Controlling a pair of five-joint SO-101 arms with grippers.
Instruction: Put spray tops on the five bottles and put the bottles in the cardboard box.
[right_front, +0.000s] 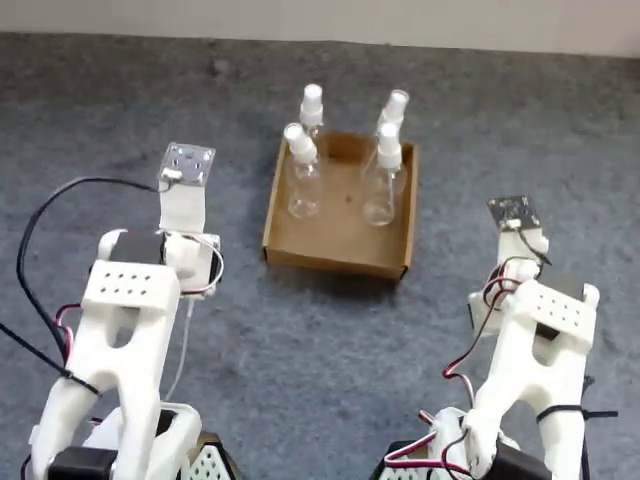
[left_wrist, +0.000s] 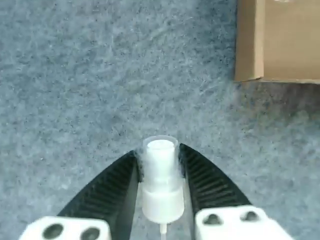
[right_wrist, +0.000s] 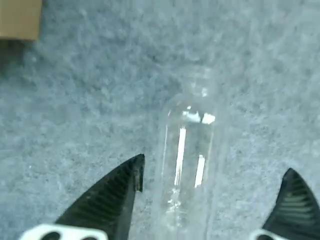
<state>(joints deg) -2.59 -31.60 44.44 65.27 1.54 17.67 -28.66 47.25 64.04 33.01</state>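
left jaws clamp a spray top (left_wrist: 161, 175); right jaws stand apart around a faint clear bottle (right_wrist: 187, 165), partly cut off.

The clear bottle (right_wrist: 189, 165) and the spray top (left_wrist: 161, 180) are each cut off by an edge.

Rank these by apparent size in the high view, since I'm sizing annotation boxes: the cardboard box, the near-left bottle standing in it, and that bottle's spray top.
Largest to smallest:
1. cardboard box
2. near-left bottle
3. spray top
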